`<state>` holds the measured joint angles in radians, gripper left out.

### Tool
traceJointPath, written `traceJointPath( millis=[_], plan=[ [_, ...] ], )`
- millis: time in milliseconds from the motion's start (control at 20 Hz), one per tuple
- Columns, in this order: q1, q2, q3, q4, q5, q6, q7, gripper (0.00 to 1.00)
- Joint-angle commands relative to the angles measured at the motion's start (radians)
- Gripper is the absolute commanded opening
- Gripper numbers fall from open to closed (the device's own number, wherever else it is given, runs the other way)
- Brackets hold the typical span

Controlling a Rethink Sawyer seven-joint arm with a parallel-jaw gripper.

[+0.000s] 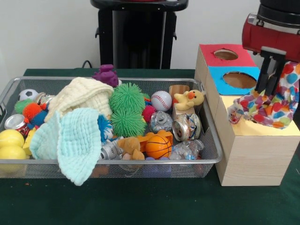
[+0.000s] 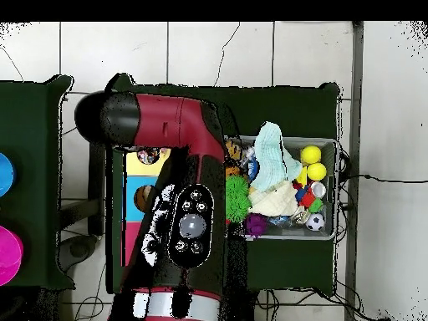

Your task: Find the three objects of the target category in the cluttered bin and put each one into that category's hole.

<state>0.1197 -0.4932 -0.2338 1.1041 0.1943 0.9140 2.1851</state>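
The gripper is closed on a patch-printed cloth, which hangs below and beside it over the yellow top of the wooden box; the placing step is in hand. The yellow-topped hole itself appears to lie beside the cloth, though it is hidden from the front. Next, the cloth must be lowered and released there, then the arm sent sideways to the wire-mesh bin.

Above the yellow top, my gripper and the patterned cloth occupy the space; the cloth hides the hole there from the front only. The blue-topped hole and red-topped hole stand uncovered behind. The wire-mesh bin is packed: the mint cloth drapes over its near rim, and the cream cloth is heaped high.
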Motion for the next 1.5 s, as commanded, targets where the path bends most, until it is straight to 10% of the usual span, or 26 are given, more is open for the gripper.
traceJointPath(
  millis=[50, 450, 1500],
  plan=[
    [0.002, 0.071, -0.012, 0.166, 0.036, 0.000, 0.338, 0.00],
    [0.030, 0.107, -0.047, 0.172, 0.064, 0.075, 0.360, 0.00],
    [0.007, 0.066, 0.150, 0.395, 0.355, 0.157, 0.257, 0.00]
  ],
)
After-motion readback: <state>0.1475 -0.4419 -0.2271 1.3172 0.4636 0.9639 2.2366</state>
